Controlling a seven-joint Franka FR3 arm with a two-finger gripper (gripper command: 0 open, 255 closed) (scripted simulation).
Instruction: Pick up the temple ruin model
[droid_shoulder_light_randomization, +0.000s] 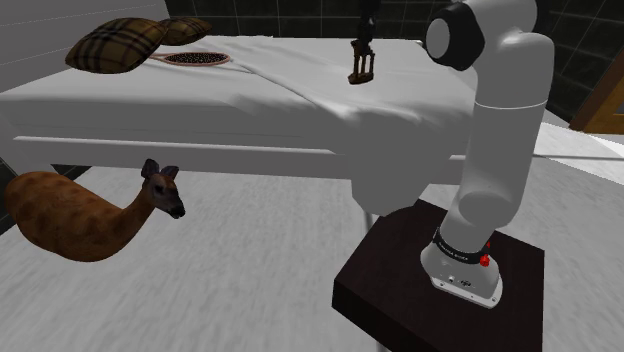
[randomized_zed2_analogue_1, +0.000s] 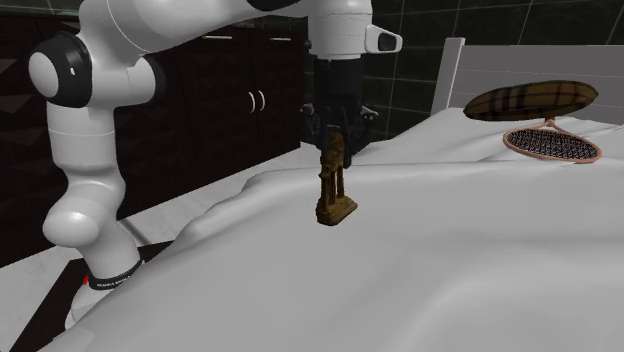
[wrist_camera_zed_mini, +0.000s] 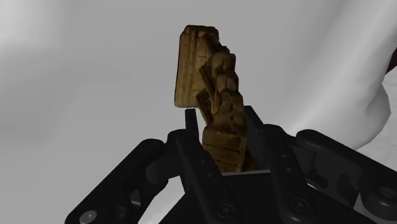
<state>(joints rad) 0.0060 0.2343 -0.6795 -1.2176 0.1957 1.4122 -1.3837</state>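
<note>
In the shoulder view, a brown deer figure (droid_shoulder_light_randomization: 90, 215) lies on the floor below the bed's near edge; above it, two plaid cushions (droid_shoulder_light_randomization: 118, 45) and a round racket (droid_shoulder_light_randomization: 197, 58) rest on the white sheet (droid_shoulder_light_randomization: 200, 100); further right, the brown temple ruin model (droid_shoulder_light_randomization: 362, 66) stands upright, its top clamped between the black gripper (droid_shoulder_light_randomization: 365, 46) fingers; whether its base touches the sheet cannot be told; rightmost, the white arm (droid_shoulder_light_randomization: 500, 130) rises from its dark stand (droid_shoulder_light_randomization: 400, 290).

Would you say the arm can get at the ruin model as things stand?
Yes, it seems so: the claw is shut on the upper end of the ruin model, with nothing in between.
</note>
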